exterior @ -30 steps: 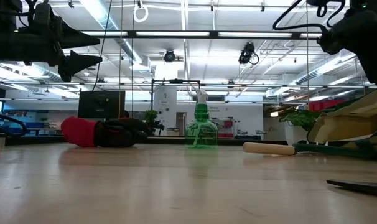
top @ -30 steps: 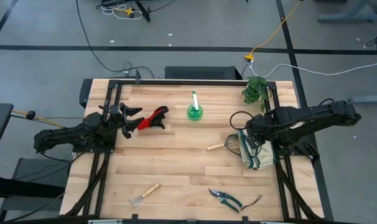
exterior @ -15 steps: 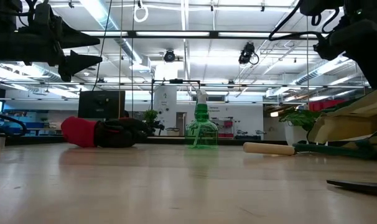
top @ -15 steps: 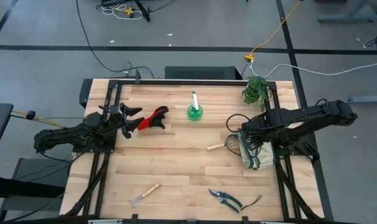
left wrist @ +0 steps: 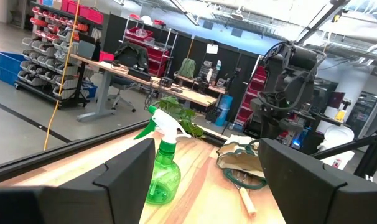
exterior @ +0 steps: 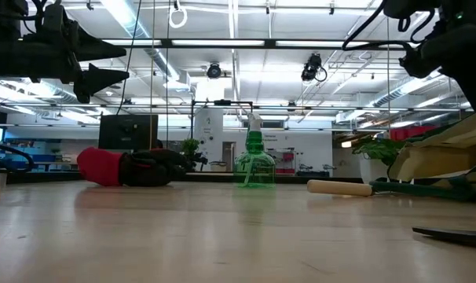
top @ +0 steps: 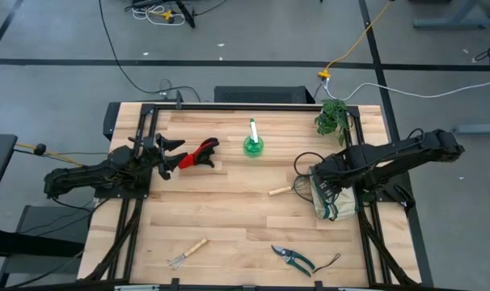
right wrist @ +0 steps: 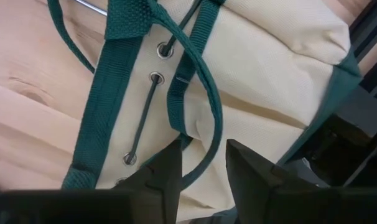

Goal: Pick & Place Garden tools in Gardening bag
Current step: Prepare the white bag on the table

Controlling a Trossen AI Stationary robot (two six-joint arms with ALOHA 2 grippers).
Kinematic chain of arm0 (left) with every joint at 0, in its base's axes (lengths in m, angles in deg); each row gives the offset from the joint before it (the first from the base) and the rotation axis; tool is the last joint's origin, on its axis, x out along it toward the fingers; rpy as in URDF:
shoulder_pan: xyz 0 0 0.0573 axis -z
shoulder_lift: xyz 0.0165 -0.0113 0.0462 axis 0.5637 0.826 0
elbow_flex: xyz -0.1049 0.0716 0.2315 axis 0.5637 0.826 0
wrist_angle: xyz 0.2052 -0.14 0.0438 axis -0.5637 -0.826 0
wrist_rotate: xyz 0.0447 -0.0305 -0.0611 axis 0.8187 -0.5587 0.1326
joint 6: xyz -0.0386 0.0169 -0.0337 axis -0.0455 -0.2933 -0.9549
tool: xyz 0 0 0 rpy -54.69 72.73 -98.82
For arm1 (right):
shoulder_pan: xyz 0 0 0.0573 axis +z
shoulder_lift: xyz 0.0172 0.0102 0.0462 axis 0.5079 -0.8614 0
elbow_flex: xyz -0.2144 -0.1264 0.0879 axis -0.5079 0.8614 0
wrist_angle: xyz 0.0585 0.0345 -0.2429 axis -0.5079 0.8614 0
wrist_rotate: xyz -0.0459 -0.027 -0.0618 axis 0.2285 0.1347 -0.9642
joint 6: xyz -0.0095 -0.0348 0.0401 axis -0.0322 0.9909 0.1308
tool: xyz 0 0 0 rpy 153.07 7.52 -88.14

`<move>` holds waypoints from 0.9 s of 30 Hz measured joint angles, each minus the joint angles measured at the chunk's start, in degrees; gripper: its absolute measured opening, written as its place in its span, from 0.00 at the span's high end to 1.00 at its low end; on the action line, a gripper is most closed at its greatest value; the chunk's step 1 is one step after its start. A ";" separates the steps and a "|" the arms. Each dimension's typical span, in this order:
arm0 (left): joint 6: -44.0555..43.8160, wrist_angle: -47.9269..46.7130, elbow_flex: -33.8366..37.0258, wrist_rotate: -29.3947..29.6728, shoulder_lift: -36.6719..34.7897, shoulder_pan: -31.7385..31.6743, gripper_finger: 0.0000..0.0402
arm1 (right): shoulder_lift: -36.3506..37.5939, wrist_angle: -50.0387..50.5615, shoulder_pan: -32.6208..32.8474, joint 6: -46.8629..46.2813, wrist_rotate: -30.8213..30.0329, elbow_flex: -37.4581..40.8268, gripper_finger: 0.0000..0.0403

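The beige gardening bag (top: pixel 335 198) with green trim lies on its side at the table's right edge. My right gripper (top: pixel 321 179) hangs over it, partly open, its fingers either side of a green loop handle (right wrist: pixel 204 134). A wooden-handled tool (top: pixel 280 191) lies with its head at the bag's left edge. The red-and-black glove (top: pixel 198 153) lies just right of my open, empty left gripper (top: pixel 171 153). The green bottle (top: pixel 253 145) stands at the far middle. The rake (top: pixel 187 252) and the teal shears (top: pixel 293 259) lie near the front edge. My right gripper points down at the bag's side, and the green handle strap (right wrist: pixel 195 168) runs through the gap between its two fingers (right wrist: pixel 170 165). I cannot tell whether the fingers touch the strap.
A leafy plant (top: pixel 332 118) stands at the far right corner, behind the bag. Black frame rails run along the table's left and right edges. Bare wood lies in the middle of the table (top: pixel 229 210).
My right gripper has shifted a little toward the table's left and near edge above the bag. A dark loop beside it has moved along with it. The bag's body and the tools have stayed in place.
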 joint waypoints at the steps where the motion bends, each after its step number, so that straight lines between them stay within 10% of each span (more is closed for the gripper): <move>1: 0.00 0.00 0.02 0.00 0.00 -0.02 0.27 | 0.00 -0.01 0.16 -0.23 -0.18 0.05 0.69; 27: -0.02 0.00 0.00 0.02 0.00 -0.02 0.27 | -1.00 0.26 0.69 1.42 0.80 0.06 0.99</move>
